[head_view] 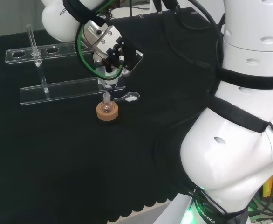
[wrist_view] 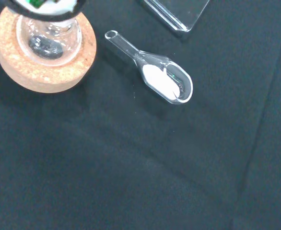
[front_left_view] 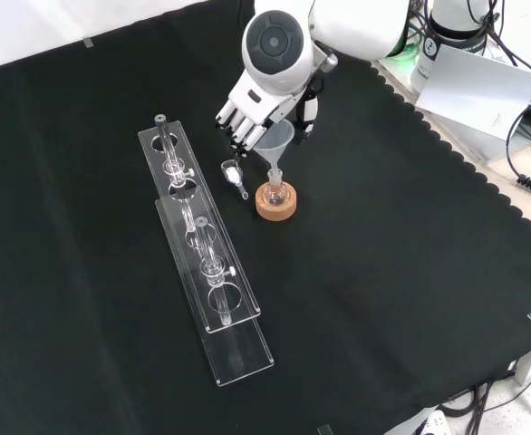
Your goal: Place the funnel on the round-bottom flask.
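Bright even room light overhead, black cloth [front_left_view: 383, 272] soaking it up, soft glare on the white arm link [head_view: 234, 158] right of the cloth, clear scoop [wrist_view: 162, 79] crisp, cork stand [wrist_view: 44, 72] nearby slightly soft

I am looking down on a table [front_left_view: 401, 299] draped in black cloth [front_left_view: 93, 362] whose scalloped edge [front_left_view: 483, 168] is running along the right side of the front view. Beyond that edge a pale surface is showing, with a white sheet of paper [front_left_view: 478, 91] lying on it and black cables [front_left_view: 528, 154] trailing beside. Overhead light is falling evenly, and the cloth is creasing near the wrist view's right side.
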